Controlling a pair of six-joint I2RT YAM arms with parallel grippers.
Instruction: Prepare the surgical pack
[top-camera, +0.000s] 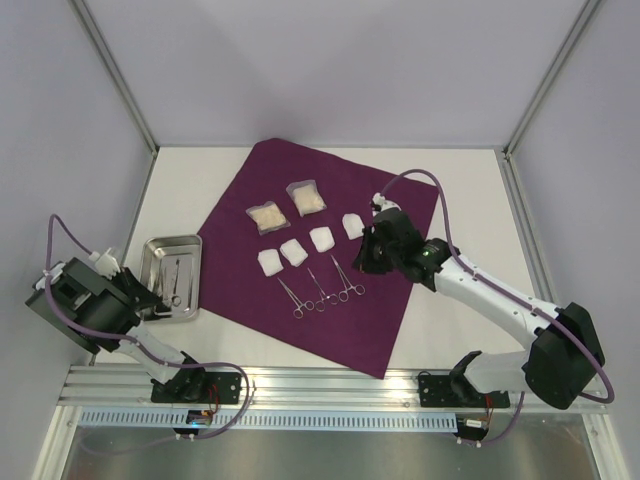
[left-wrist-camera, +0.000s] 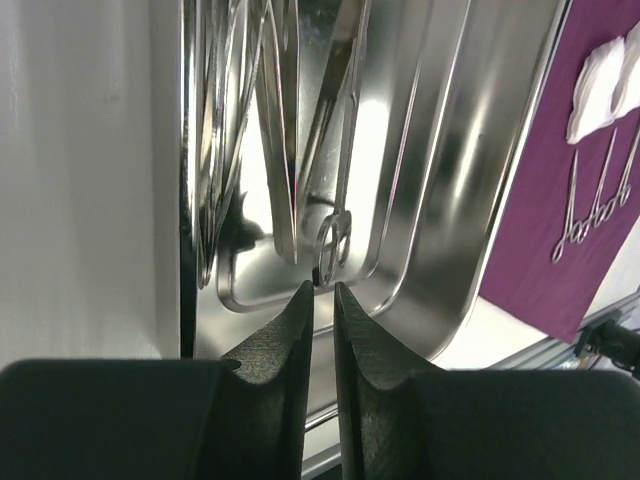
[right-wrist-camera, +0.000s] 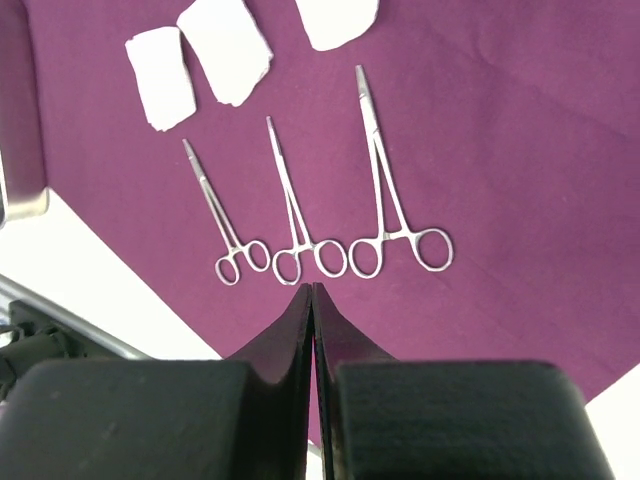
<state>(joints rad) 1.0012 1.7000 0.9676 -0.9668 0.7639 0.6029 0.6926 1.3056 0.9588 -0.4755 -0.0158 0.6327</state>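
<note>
The surgical pack is a plum-purple drape (top-camera: 330, 320) (right-wrist-camera: 500, 120) spread flat as a big square. On it lie two gauze packets (top-camera: 267, 217), several white gauze pads (top-camera: 294, 252) and three forceps (top-camera: 318, 290) (right-wrist-camera: 300, 215). My right gripper (top-camera: 366, 260) (right-wrist-camera: 312, 288) hovers over the drape just behind the forceps' ring handles, shut and empty. My left gripper (top-camera: 152, 292) (left-wrist-camera: 323, 290) sits at the near end of a steel tray (top-camera: 150, 250) (left-wrist-camera: 480, 200). Its jaws are slightly apart with nothing between them, just short of the ring handle of a forceps (left-wrist-camera: 333, 235) lying in the tray.
The tray stands on the white table left of the drape and holds several slim steel instruments (left-wrist-camera: 240, 120). An aluminium rail (top-camera: 330, 385) runs along the near edge by the arm bases. White walls enclose the back and sides.
</note>
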